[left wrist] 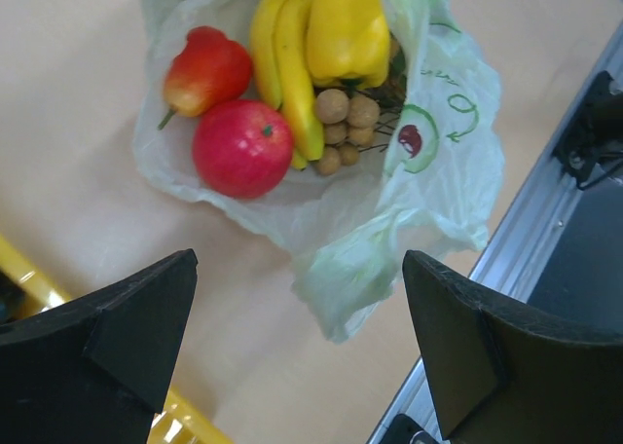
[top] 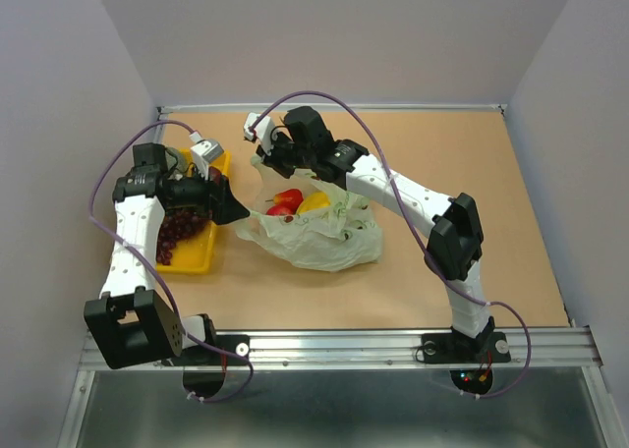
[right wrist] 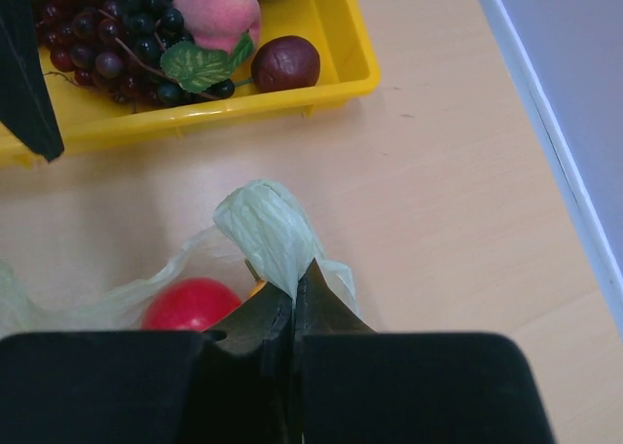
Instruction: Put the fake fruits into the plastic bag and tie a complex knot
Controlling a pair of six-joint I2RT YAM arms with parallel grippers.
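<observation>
The pale green plastic bag [top: 319, 240] lies open on the table. In it are a red apple [left wrist: 241, 148], a red-yellow fruit [left wrist: 204, 69], a banana [left wrist: 287, 64], a yellow fruit [left wrist: 346, 25] and tan-brown balls [left wrist: 346, 123]. My right gripper [right wrist: 295, 288] is shut on a bunched bag handle [right wrist: 268, 225] at the bag's far edge [top: 263, 158]. My left gripper [left wrist: 297, 347] is open and empty, just left of the bag [top: 232, 206]. Purple grapes [right wrist: 107, 35], a peach [right wrist: 219, 11] and a dark red fruit [right wrist: 284, 62] lie in the yellow tray [right wrist: 336, 50]. No knot shows.
The yellow tray [top: 197, 256] sits left of the bag, under my left arm. A metal rail [top: 344, 345] runs along the near table edge. Walls close the table at the back and on both sides.
</observation>
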